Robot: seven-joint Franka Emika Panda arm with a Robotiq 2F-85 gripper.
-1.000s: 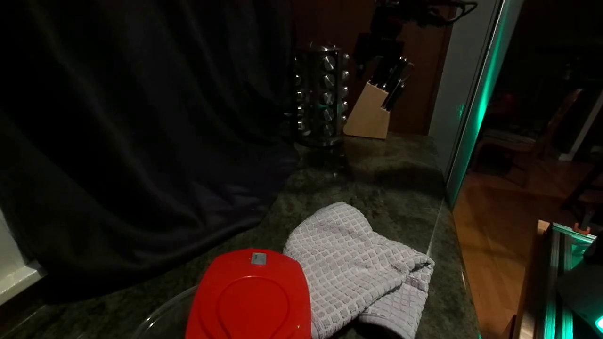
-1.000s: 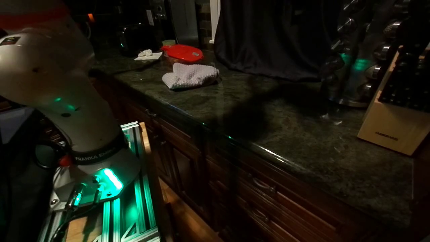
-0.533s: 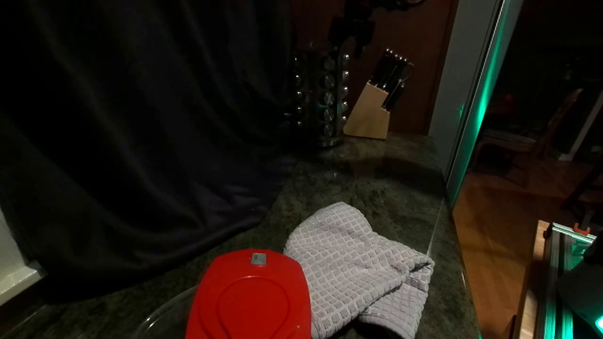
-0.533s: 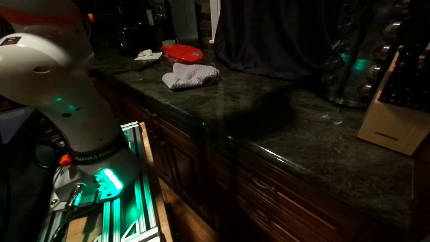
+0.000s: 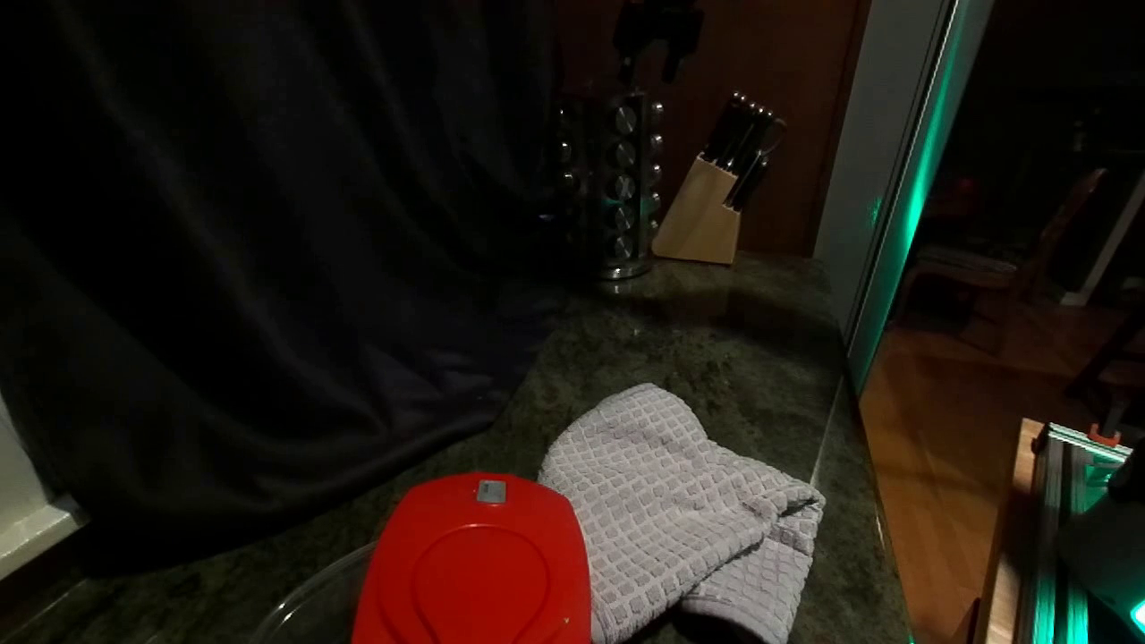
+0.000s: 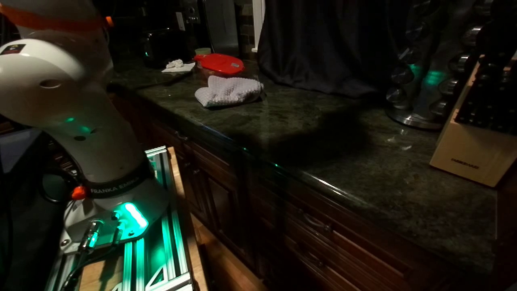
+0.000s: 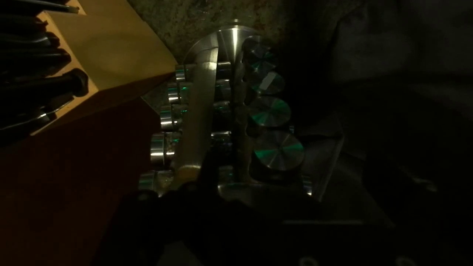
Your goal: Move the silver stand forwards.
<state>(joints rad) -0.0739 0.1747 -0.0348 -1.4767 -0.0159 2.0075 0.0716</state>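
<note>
The tall silver stand [image 5: 623, 188] with tiers of round chrome knobs stands upright at the far end of the dark counter. It is also at the right of an exterior view [image 6: 432, 79], its top cut off. In the wrist view the stand [image 7: 234, 42] runs from its round base down to its top near the dark gripper. My gripper [image 5: 649, 72] is open, with its two fingers apart and pointing down, just above the stand's top. No contact shows. In the wrist view the fingers are too dark to make out well and hide part of the stand's top.
A tan knife block [image 5: 699, 215] with dark handles stands close beside the stand, also in the wrist view [image 7: 122, 44]. A black cloth [image 5: 358, 224] hangs along the counter's other side. A grey towel [image 5: 671, 501] and a red lid [image 5: 479, 563] lie farther along the counter.
My gripper has moved left, from in front of the knife handles to above the stand, and then slightly up. The stand and knife block have not moved.
</note>
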